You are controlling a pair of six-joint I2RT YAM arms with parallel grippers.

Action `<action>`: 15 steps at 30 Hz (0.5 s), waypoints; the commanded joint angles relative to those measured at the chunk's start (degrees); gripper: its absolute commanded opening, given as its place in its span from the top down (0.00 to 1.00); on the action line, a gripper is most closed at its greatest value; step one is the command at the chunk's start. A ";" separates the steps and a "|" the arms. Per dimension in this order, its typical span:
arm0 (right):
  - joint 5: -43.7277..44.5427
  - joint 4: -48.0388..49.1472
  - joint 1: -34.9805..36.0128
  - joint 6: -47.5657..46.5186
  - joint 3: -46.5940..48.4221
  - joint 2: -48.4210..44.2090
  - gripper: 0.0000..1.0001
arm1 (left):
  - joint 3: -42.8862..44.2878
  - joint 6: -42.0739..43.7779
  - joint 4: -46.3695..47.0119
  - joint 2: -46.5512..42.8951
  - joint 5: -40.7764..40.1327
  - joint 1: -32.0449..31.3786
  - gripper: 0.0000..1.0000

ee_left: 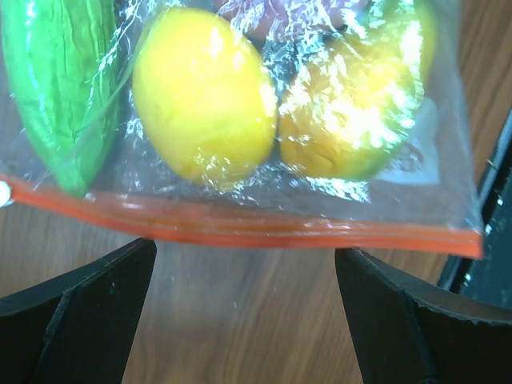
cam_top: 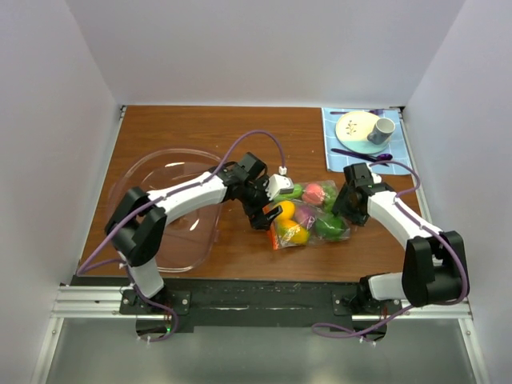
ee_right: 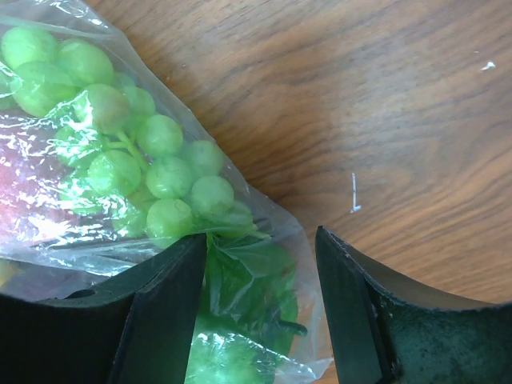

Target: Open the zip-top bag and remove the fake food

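The clear zip-top bag (cam_top: 310, 214) lies on the wooden table with the fake food (cam_top: 293, 230) inside: yellow lemons, green pieces, a pink-red one and a purple one. Its orange-red zip strip (ee_left: 240, 224) runs across the left wrist view, shut, just beyond my fingertips. My left gripper (ee_left: 244, 264) is open and empty, its jaws wide apart over bare wood beside the strip. My right gripper (ee_right: 260, 248) is open, its jaws straddling the bag's far corner (ee_right: 264, 272), where green grapes (ee_right: 128, 152) and a green piece show through the plastic.
A large clear pinkish plastic bowl (cam_top: 164, 172) stands at the left under the left arm. At the back right a blue mat (cam_top: 336, 152) bears a plate (cam_top: 352, 124), a grey cup (cam_top: 380, 130) and purple cutlery (cam_top: 360, 154).
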 commanded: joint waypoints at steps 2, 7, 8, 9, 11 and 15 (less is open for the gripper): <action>-1.63 2.42 -0.31 0.74 -1.53 1.47 0.38 | 2.80 -3.25 5.86 5.47 1.59 -0.48 0.00; -3.74 4.35 -0.31 0.48 -3.19 3.32 0.42 | 3.51 -4.75 9.90 7.42 0.01 -0.66 0.00; -4.01 4.70 -0.31 0.30 -3.46 3.41 0.42 | 3.86 -5.45 10.17 7.94 0.27 -0.66 0.00; -4.36 5.49 -0.31 0.22 -3.81 3.67 0.43 | 4.82 -5.80 10.43 8.30 0.71 -0.66 0.00; -5.94 6.19 -0.31 -0.31 -4.87 4.29 0.43 | 6.49 -6.94 10.35 8.74 2.46 -0.66 0.00; -6.91 7.69 -0.39 -1.63 -6.01 5.69 0.46 | 6.15 -9.93 13.24 7.42 6.07 -0.92 0.00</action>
